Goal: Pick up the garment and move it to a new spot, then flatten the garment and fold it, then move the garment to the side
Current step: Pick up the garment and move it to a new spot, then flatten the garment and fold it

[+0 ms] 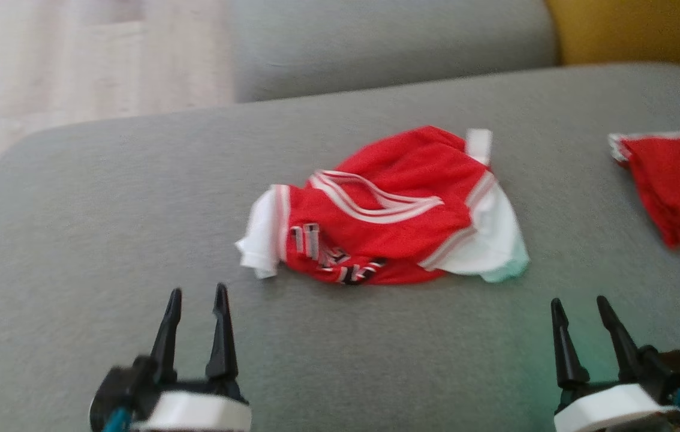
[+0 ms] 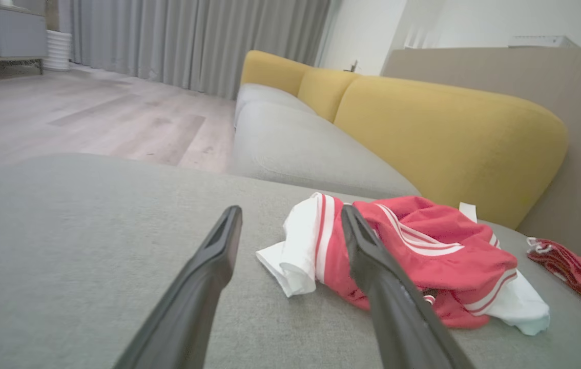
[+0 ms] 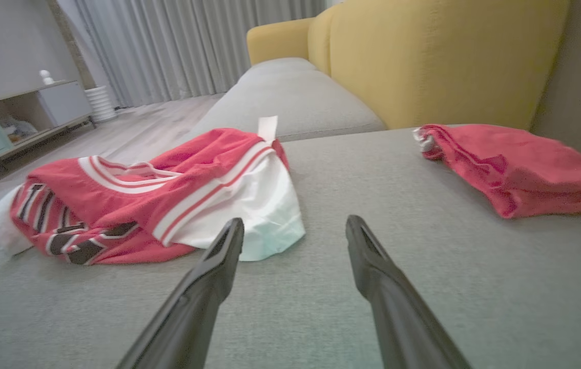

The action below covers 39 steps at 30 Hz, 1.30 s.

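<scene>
Left gripper (image 1: 197, 290) is over the near-left part of the cushion (image 1: 88, 228), fingers spread, nothing between them. Right gripper (image 1: 580, 300) is over the near-right part, same state: fingers apart, empty. Both are clear of the jersey, with bare grey fabric under them.

Jersey (image 1: 388, 216): red, with white sleeves and white-striped trim. It lies crumpled in a heap around the cushion's middle.
- Striped neck trim faces up on top.
- Black-and-white lettering runs along the near fold. It's partly tucked under, so can't read it.
- One white sleeve sticks out toward the left edge. The other is wider and spills toward the right and near side.
- A small white strip stands up at the heap's far-right corner.
- Left wrist view: the left sleeve lies just past the fingertips.
- Right wrist view: the right sleeve lies just past one fingertip.

Red cloth (image 1: 676, 180): a second red piece, bunched flat at the cushion's right edge, well apart from the jersey. It has white trim at its far-left corner.

Past the far edge is another grey seat (image 1: 388, 48) with a yellow backrest (image 1: 640, 30) beside it. Pale wood floor (image 1: 76, 60) lies beyond the left edge. Wrist views also show a grey curtain (image 2: 193, 41) and a low shelf unit (image 3: 14, 118) across the room.
</scene>
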{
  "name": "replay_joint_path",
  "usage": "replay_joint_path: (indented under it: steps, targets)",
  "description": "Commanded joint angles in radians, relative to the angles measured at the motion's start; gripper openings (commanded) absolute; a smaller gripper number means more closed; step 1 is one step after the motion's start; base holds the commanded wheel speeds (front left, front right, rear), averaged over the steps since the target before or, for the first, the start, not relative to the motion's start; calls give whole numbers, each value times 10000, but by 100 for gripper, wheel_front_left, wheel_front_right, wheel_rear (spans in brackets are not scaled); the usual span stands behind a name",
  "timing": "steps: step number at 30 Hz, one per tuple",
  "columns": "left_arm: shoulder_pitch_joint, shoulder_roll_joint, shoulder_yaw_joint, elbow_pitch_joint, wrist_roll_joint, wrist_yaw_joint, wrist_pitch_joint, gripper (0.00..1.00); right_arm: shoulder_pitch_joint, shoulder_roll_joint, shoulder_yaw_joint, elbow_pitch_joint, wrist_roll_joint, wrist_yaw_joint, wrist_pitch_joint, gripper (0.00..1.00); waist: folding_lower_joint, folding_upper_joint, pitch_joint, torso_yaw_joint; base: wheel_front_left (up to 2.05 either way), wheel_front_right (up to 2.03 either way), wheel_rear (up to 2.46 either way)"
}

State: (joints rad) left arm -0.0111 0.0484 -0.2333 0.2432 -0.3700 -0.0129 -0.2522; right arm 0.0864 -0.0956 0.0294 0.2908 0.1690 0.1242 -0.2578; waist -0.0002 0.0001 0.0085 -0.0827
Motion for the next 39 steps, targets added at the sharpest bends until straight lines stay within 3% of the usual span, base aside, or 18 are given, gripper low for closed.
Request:
replay_joint_path:
  steps: [1,7,14,27,39]
  targets:
    - [-266,24,291,-815,51,212,-93,100,-186,25,207,-429,56,65,-40,100,2,-1,-423,639,0,0,0]
    - [1190,21,13,-1722,808,836,-94,100,393,109,201,-662,175,65,-40,100,2,-1,-834,1221,0,0,0]
    - [1767,20,127,-1710,1759,809,-94,100,799,166,277,-686,78,65,-40,100,2,-1,-1210,1303,0,0,0]
    - [1894,19,197,-1541,1910,620,-95,100,945,174,313,-666,15,65,-40,100,2,-1,-1393,1189,0,0,0]
    - [1557,19,-251,-1882,1891,697,-95,100,-246,-248,773,91,241,65,-40,100,2,-1,-453,1395,0,0,0]
